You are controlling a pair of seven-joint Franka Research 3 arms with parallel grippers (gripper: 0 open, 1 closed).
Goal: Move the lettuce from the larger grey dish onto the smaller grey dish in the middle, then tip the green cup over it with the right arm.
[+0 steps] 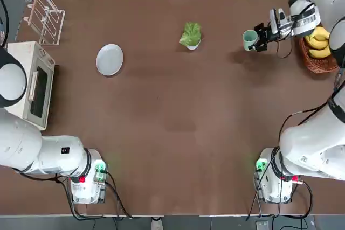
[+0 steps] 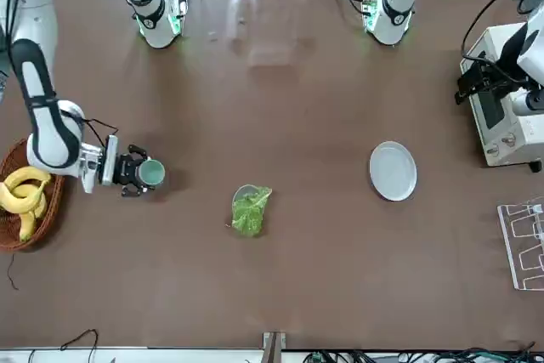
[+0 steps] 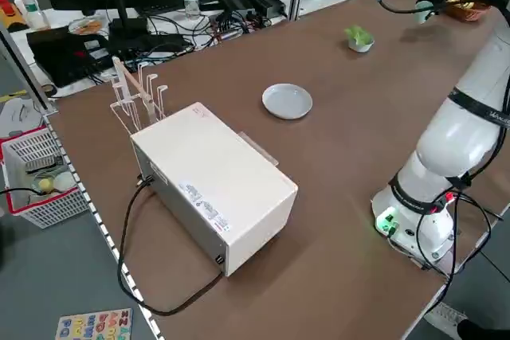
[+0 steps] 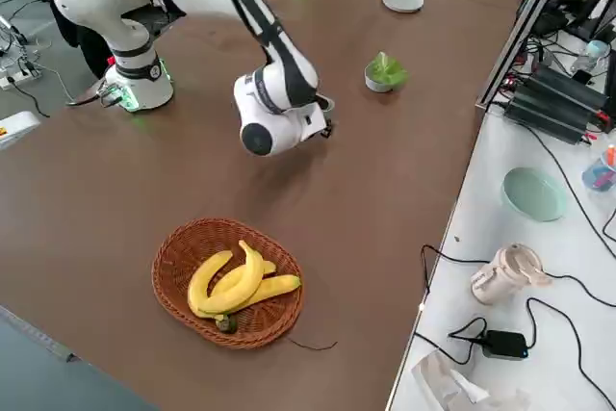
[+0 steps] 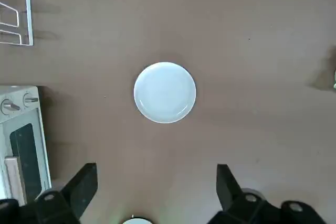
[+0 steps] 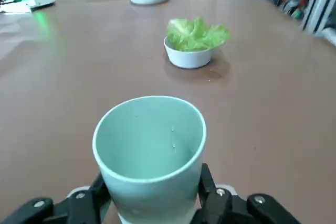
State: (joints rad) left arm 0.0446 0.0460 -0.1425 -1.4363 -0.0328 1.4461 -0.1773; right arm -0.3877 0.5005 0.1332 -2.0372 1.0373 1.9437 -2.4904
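The right end effector (image 6: 152, 203) pinched the pale mint-green cylindrical cup (image 6: 149, 153), its empty inside visible from the wrist. Beyond, ruffled light green lettuce (image 1: 190, 33) filled the small grey bowl (image 1: 192, 44) mid-worktop. Farther off, the flat grey plate (image 5: 165, 92) lay bare beneath the left end effector (image 5: 157, 195), spread wide.

You've got two arms on the desk (image 1: 172, 133), so two grippers: right gripper (image 1: 262, 37) and left gripper (image 5: 152, 195). One green cup (image 1: 249, 39), sitting between the right gripper's fingers. One smaller grey dish (image 1: 192, 45) ahead of that gripper, with one lettuce (image 1: 191, 34) in it. One larger grey dish (image 1: 110, 59), straight ahead of the left gripper. One wicker basket (image 1: 317, 57) behind the right gripper, three bananas (image 1: 318, 42) inside. One toaster oven (image 1: 31, 83) and one clear rack (image 1: 45, 17).
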